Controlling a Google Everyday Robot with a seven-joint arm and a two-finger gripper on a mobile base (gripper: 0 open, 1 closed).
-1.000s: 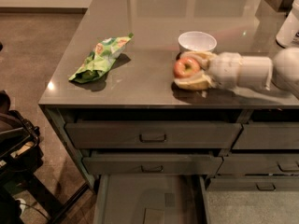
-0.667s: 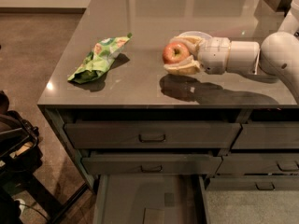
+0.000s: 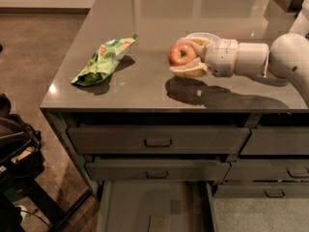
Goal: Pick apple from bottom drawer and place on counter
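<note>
A: Quick, where's the tool?

B: Over the table, arm reaching in from the right. It's holding the apple, gripped top & bottom.

A: What's changed vs. a sec ago?

B: Tool & apple have slid left, further onto the table. Before, they sat right in front of the bowl. Now the bowl's mostly behind the tool, only a bit of rim showing.

A: Apple down yet?

B: Don't think so. Shadow lies on the table below & in front of the tool, apart from the apple, so I'd say it hangs just above the surface.

A: Drawer?

B: Bottom drawer is open, well below & in front of the tool. What shows of its floor is bare, so the pick's done.

A: Anything in the way?

B: Green bag is well to the tool's left, no clash. The spot under the tool looks free.

A: So what's left?

B: Prob. just finish letting go & back off. Apple's round, so it may roll on that glossy top if dropped from any height.
</note>
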